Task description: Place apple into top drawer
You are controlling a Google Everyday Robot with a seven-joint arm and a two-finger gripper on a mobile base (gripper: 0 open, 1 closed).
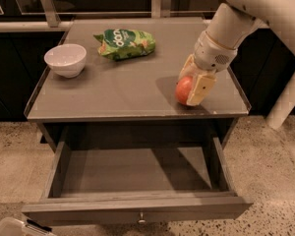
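Observation:
The apple (183, 90) is red-orange and sits at the front right of the grey table top (118, 90). My gripper (191, 85) comes down on it from the right, its cream fingers (199, 89) on either side of the apple and closed against it. The apple looks to be touching the table surface. The top drawer (137, 208) is pulled out below the table's front edge, its inside bare, with a small metal knob (141, 218) at the centre of its front panel.
A white bowl (65, 59) stands at the table's left. A green snack bag (125, 43) lies at the back middle. My white arm (255, 9) reaches in from the upper right. A white container corner (7, 227) shows on the floor at the bottom left.

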